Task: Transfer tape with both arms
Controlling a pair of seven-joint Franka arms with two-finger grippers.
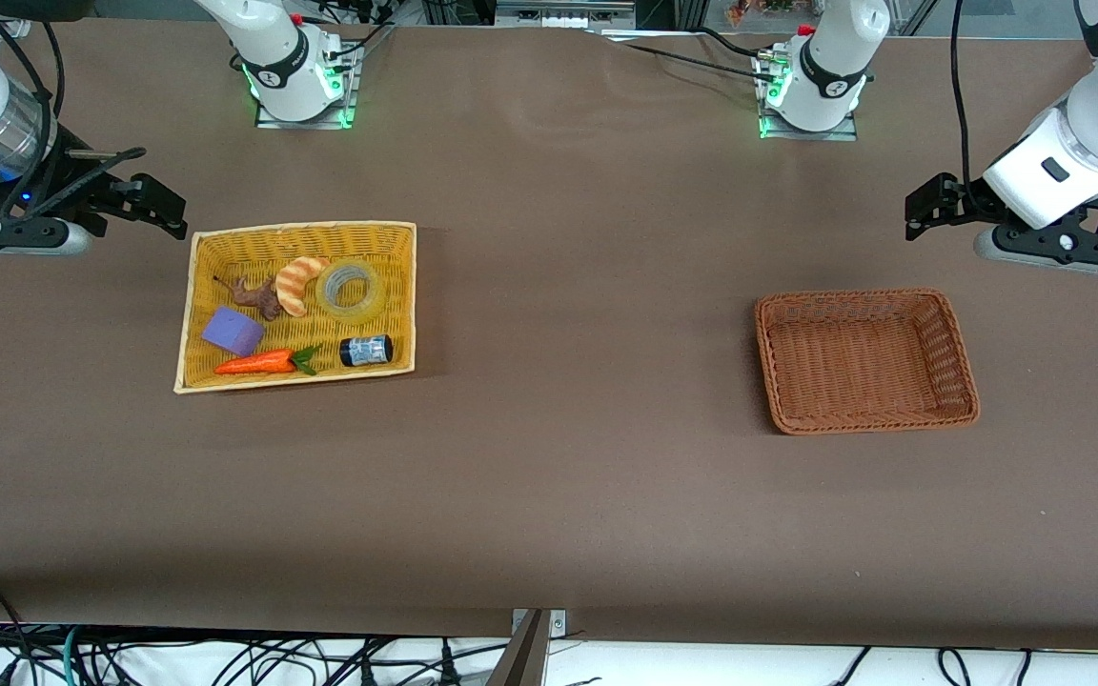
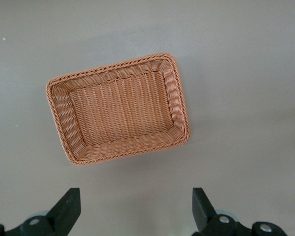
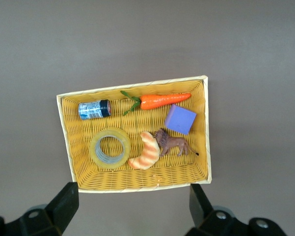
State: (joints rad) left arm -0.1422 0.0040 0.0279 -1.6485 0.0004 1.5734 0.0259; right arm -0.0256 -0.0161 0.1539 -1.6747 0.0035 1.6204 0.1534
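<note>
While two baskets sit apart, one tape lies inside.

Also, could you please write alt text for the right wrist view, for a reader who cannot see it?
A yellow wicker basket on a brown table holds the tape, lying flat beside a croissant, plus a toy lion, a purple block, a carrot and a small black jar. The right gripper hangs open high above the table, touching nothing.

Both baskets are woven wicker, the yellow one finer and the brown one chunkier, the tape looks like glossy see-through plastic, and the brown table is matt and smooth.
</note>
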